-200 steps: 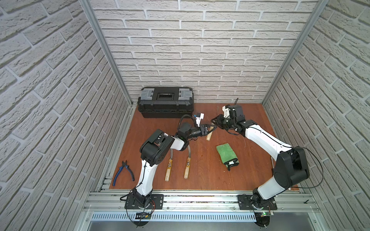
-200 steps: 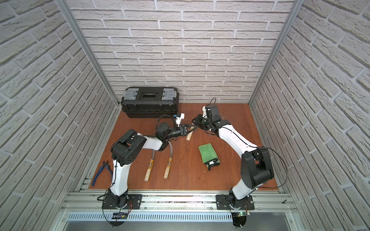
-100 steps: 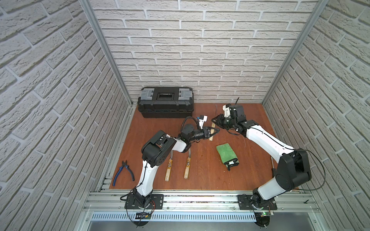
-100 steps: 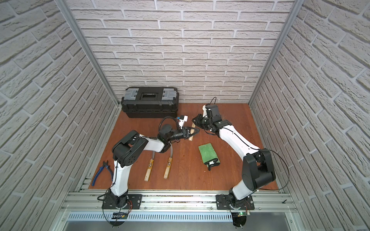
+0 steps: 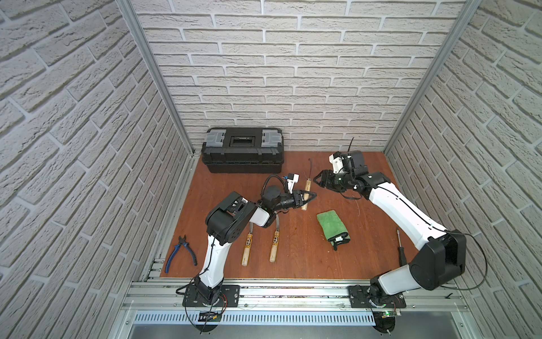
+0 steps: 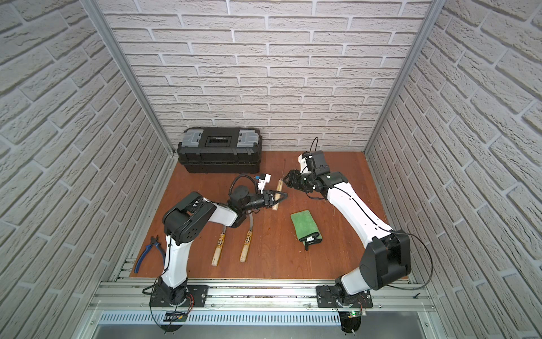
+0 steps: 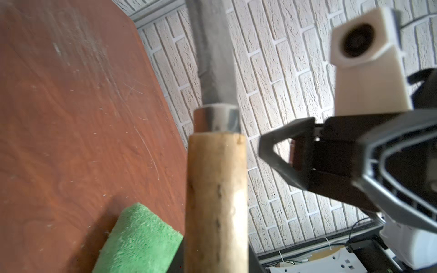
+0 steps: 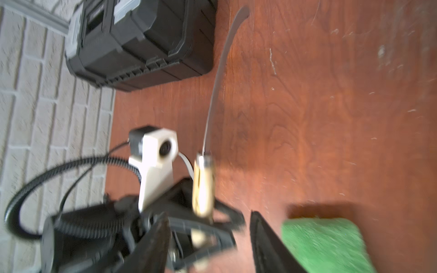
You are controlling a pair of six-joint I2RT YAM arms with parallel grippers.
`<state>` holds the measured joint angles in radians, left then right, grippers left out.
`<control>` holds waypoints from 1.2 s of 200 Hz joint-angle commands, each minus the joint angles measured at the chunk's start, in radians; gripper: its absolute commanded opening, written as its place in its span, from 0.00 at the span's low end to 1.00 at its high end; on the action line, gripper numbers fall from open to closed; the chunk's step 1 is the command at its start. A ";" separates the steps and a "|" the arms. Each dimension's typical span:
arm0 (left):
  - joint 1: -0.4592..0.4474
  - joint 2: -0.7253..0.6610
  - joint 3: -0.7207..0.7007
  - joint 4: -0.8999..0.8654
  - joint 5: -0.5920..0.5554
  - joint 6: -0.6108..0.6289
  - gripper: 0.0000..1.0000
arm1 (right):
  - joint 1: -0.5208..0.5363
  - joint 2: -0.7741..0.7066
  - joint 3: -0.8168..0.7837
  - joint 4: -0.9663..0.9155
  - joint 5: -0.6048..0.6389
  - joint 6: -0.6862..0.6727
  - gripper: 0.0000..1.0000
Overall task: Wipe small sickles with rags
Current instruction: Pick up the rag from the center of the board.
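In both top views my left gripper (image 5: 306, 197) (image 6: 278, 198) is shut on the pale wooden handle of one small sickle (image 5: 307, 186) (image 6: 280, 185), held clear of the board with its thin blade toward the back wall. The left wrist view shows that handle (image 7: 216, 201) and grey blade (image 7: 215, 59) close up. My right gripper (image 5: 318, 179) (image 8: 210, 248) stands open just right of it, touching nothing. Two more sickles (image 5: 247, 246) (image 5: 274, 245) lie by the left arm. The green rag (image 5: 331, 224) (image 8: 326, 245) lies flat mid-board.
A black toolbox (image 5: 242, 149) stands against the back wall at the left. Blue-handled pliers (image 5: 180, 254) lie at the front left edge. A dark screwdriver (image 5: 400, 243) lies by the right arm. Brick walls close in three sides.
My left gripper has closed on the sickle's handle. My right gripper has opened, let the sickle go and drawn a little away to the right.
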<state>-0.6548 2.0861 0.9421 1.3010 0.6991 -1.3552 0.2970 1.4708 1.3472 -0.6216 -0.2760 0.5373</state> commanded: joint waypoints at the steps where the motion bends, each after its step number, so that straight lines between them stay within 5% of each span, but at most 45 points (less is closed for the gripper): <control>1: 0.025 -0.048 -0.023 0.102 -0.028 0.025 0.00 | -0.001 -0.075 0.023 -0.242 0.062 -0.146 0.66; 52: 0.041 -0.061 -0.039 0.101 -0.044 0.030 0.00 | 0.001 -0.091 -0.116 -0.396 0.157 -0.229 0.74; 115: 0.043 -0.090 -0.074 0.102 -0.046 0.044 0.00 | 0.005 0.005 -0.287 -0.302 0.165 -0.238 0.75; 240: 0.055 -0.091 -0.082 0.102 -0.036 0.042 0.00 | 0.002 0.249 -0.306 -0.222 0.199 -0.228 0.77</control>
<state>-0.6102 2.0270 0.8688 1.3052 0.6521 -1.3273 0.2974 1.6901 1.0306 -0.8680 -0.0971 0.3099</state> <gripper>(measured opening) 0.248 0.776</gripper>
